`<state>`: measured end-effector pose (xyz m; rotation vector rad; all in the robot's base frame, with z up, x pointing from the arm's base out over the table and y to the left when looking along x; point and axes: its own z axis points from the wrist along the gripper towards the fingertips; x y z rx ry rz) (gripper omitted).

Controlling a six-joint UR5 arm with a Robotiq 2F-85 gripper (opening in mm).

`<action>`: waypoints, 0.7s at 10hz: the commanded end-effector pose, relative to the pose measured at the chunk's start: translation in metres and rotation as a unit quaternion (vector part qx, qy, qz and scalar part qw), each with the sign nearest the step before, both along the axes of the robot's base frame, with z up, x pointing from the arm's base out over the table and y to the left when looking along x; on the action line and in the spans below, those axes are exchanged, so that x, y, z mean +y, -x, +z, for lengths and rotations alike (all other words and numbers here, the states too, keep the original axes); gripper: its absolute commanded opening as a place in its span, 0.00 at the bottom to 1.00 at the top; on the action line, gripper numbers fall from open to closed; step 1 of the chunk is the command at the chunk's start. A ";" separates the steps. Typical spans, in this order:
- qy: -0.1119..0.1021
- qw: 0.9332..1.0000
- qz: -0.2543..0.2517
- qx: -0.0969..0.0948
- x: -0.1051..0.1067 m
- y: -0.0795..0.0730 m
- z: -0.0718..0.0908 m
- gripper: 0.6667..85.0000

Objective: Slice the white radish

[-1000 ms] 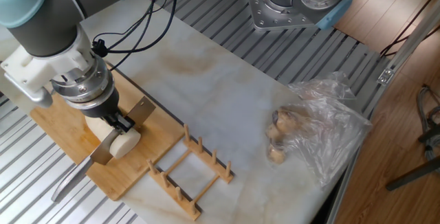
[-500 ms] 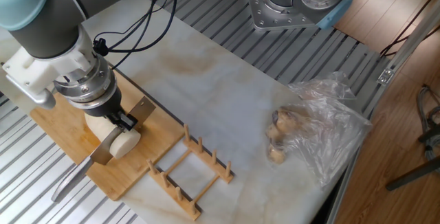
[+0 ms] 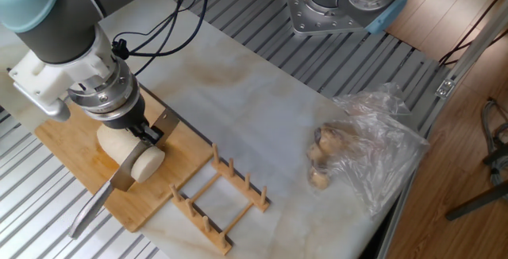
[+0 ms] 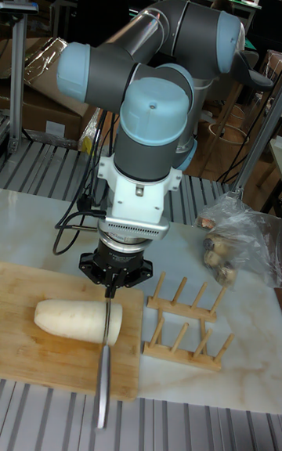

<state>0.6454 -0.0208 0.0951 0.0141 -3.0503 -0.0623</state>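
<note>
Marble-look tabletop [image 3: 262, 108], bamboo cutting board [image 3: 63, 152] at your left. White radish [image 4: 74, 319] lies on it; gripper [image 3: 149, 134] clamped on knife [image 3: 119, 181], blade into the radish's end. Wooden rack [image 3: 218, 199] beside; plastic bag [image 3: 373, 144] right.

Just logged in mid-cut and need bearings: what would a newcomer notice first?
The grey-and-blue robot arm's gripper holds a steel knife with its blade set into the thick creamy-white radish on the bamboo cutting board. A wooden peg rack lies beside the board, a crumpled clear plastic bag further right.
</note>
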 end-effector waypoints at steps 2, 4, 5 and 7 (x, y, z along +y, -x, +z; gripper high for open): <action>-0.004 1.000 -0.013 -0.007 0.007 0.000 -0.002 0.01; -0.005 1.000 -0.016 -0.010 0.013 0.001 -0.004 0.01; -0.007 1.000 -0.015 -0.011 0.011 0.002 -0.006 0.01; -0.008 1.000 -0.013 -0.012 0.006 0.004 -0.012 0.01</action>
